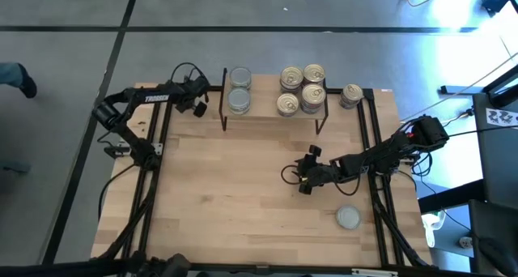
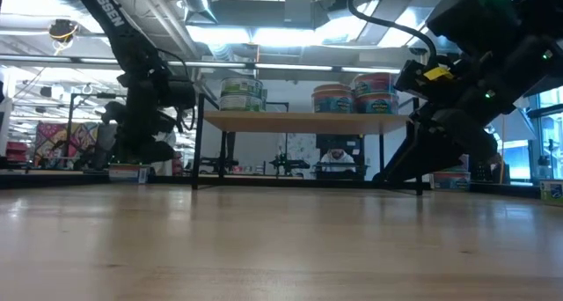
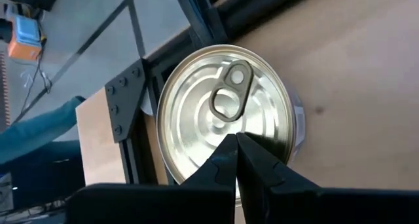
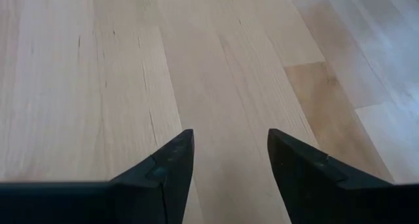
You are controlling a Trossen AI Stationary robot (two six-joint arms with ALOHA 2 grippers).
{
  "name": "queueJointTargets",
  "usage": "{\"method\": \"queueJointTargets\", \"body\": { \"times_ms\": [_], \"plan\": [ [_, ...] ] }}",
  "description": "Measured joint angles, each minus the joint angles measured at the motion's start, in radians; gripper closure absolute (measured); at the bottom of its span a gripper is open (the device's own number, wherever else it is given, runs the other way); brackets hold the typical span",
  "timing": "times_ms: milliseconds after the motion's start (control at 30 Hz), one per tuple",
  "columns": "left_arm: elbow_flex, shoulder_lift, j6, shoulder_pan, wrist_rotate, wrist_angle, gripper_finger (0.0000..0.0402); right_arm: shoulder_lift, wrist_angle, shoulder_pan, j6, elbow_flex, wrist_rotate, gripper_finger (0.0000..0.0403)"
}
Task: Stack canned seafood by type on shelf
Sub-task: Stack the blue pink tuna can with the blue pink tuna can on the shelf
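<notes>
- Left gripper (image 3: 236,160), fingers pressed shut, hovers over a silver pull-ring tin (image 3: 226,112); the tin's lower edge is hidden.
- Right gripper (image 4: 229,162), parted and empty, sits above bare wooden tabletop (image 4: 131,67).
- Low light-wood shelf (image 1: 271,115) carries six tins, labels unreadable.

Bright ceiling lights glare in the low view, the near tabletop (image 2: 281,248) blurred and arms backlit.

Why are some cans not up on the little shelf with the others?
Three cans sit off the shelf: one under the left gripper, a gold-lidded can on the table beside its right end, and a silver-lidded can alone near the table's front right. Nothing looks spilled or dented.
</notes>
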Motion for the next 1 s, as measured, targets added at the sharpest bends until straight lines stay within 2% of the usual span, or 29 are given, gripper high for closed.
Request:
{"method": "queueJointTargets", "body": {
  "times_ms": [300, 433, 533, 1000],
  "plan": [
    [-0.006, -0.070, -0.049, -0.071, 0.057, -0.181, 0.0401, 0.000, 0.000, 0.000, 0.004, 0.000, 0.000, 0.0210],
    [-0.007, -0.099, -0.066, -0.143, 0.134, -0.248, 0.0401, 0.000, 0.000, 0.000, 0.004, 0.000, 0.000, 0.0210],
    [-0.004, -0.105, -0.092, -0.212, 0.178, -0.283, 0.0401, 0.000, 0.000, 0.000, 0.004, 0.000, 0.000, 0.0210],
    [-0.004, -0.105, -0.374, -0.607, 0.260, -0.436, 0.0400, 0.000, -0.002, 0.000, 0.004, 0.000, 0.000, 0.0210]
  ]
}}
